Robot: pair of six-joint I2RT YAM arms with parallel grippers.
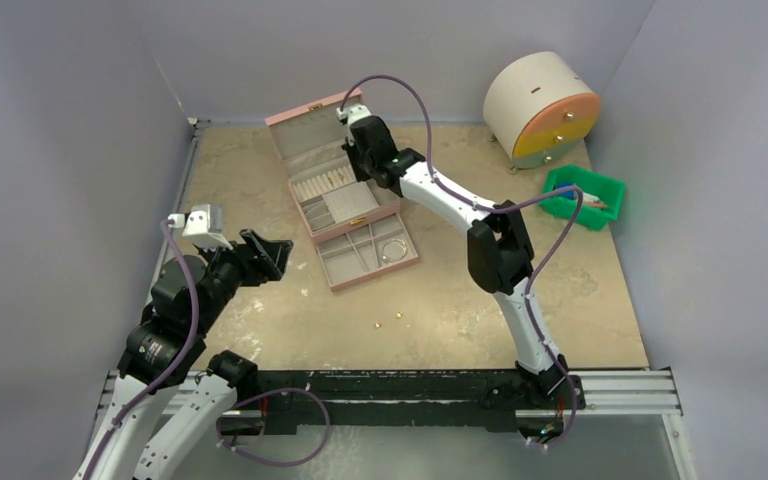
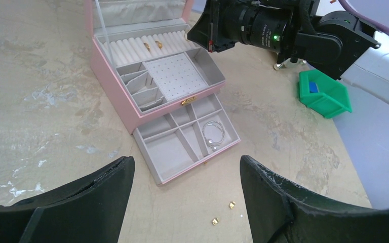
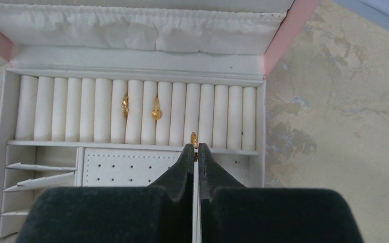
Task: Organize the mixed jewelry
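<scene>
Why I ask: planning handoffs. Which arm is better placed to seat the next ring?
Right: the right claw is shut on a gold ring at the ring rolls; the left claw hangs open, apart from the pink box.

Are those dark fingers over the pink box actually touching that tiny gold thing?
Touching. The right wrist view shows the fingers closed on the gold piece at their tips.

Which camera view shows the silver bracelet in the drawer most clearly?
The left wrist view: the bracelet lies near and unblocked. The top view shows only a tiny loop; the right wrist view misses it.
</scene>
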